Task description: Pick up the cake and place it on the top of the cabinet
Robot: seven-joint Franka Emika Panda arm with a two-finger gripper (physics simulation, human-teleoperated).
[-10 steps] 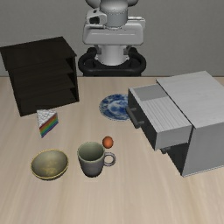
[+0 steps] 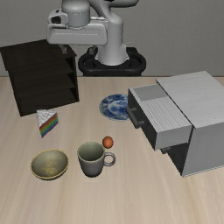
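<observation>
- While the cake [image 2: 47,122] lies on the wooden table [image 2: 131,197], just in front of the black cabinet [image 2: 39,74], you have not yet taken it up; the slice stands upright on its base, its striped layers facing you.
- You find the gripper [image 2: 80,40] high at the far side, above the black cabinet's rear corner and well apart from the cake. Whether the pincer is spread or pressed together cannot be told.
- Judged from the layout, the flat top of the black cabinet is the nearer goal: it stands directly behind the slice, so a lift and a short carry backwards should serve.
- Note a second candidate, the grey drawer cabinet [image 2: 188,118] at the exterior view's right, with one drawer pulled out.
- Around the cake: an olive bowl [image 2: 50,164] and a grey-green mug [image 2: 92,159] stand nearer the front, and a small reddish ball [image 2: 107,141] sits beside the mug's handle. A blue patterned plate [image 2: 114,106] lies between the two cabinets.
- Nothing stands over the slice; the black cabinet's front face, close behind it, is the likeliest thing to strike during the lift.
</observation>
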